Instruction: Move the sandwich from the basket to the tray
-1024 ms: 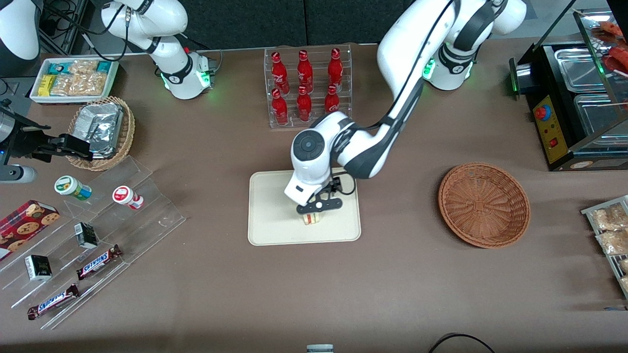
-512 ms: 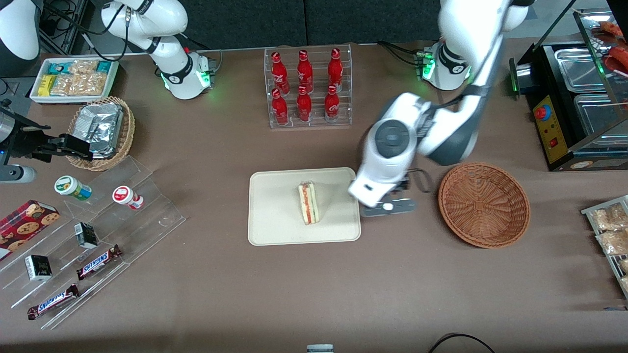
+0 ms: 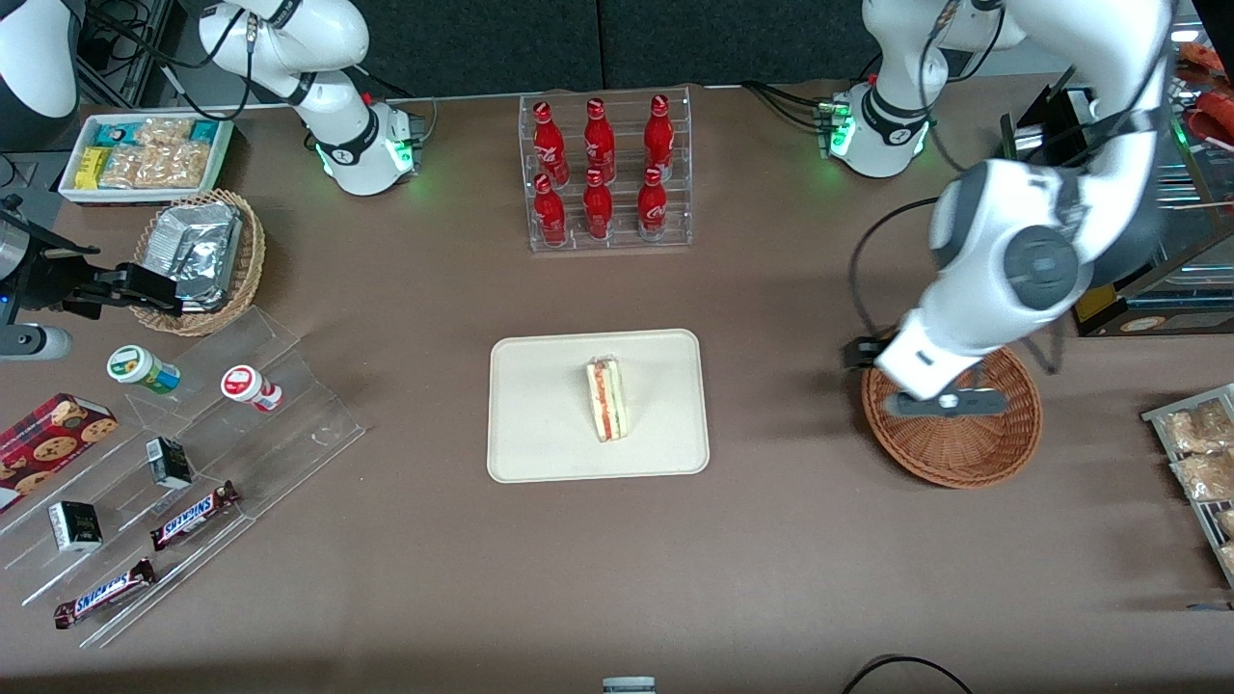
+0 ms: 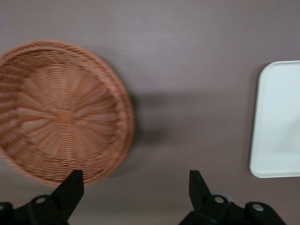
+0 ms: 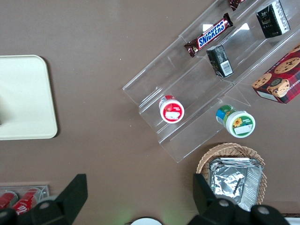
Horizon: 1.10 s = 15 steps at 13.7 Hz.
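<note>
Sandwich on tray, arm over basket

The sandwich lies crosswise on the tray; the end effector, fingers apart and empty, hovers above the basket, well apart.

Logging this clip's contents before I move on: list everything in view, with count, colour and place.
sandwich: 1, white with red and green layers, on the tray
tray: 1, cream, mid-table
basket: 1, reddish-brown wicker, toward the working arm's end, nothing in it
bottles: 6, red, in a clear rack farther from the front camera than the tray
foil packs: silver, in a tan basket toward the parked arm's end
Snickers bars: 2, on a clear stepped stand
gripper: 1, black, open, above the basket's rim
</note>
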{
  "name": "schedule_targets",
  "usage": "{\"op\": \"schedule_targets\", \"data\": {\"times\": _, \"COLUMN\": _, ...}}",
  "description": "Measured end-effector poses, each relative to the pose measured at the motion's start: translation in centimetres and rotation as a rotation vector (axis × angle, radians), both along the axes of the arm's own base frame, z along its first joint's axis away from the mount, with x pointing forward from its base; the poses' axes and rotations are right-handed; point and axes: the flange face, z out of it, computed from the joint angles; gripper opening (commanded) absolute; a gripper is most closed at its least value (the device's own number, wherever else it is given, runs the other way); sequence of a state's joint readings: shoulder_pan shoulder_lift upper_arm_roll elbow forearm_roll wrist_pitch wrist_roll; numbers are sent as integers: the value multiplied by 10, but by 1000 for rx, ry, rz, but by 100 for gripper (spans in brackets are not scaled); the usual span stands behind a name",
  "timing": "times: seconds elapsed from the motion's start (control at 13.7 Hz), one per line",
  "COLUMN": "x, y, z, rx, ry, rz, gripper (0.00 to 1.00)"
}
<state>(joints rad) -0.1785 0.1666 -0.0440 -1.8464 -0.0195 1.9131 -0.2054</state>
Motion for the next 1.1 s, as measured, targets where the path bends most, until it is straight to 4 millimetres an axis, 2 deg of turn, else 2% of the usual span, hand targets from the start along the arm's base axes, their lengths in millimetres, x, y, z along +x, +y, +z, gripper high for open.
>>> {"op": "schedule_targets", "data": {"times": 0.29, "x": -17, "y": 80, "z": 53, "rx": -26, "ry": 6, "rz": -27, "gripper": 99}}
{"op": "schedule_targets", "data": {"times": 0.51, "x": -33, "y": 118, "z": 98, "rx": -31, "ry": -37, "rz": -11, "gripper": 100}}
{"op": "schedule_targets", "data": {"times": 0.66, "x": -44, "y": 130, "z": 122, "rx": -29, "ry": -60, "rz": 5, "gripper": 100}}
{"op": "schedule_targets", "data": {"times": 1.1, "x": -69, "y": 125, "z": 180, "rx": -22, "ry": -89, "rz": -6, "gripper": 100}}
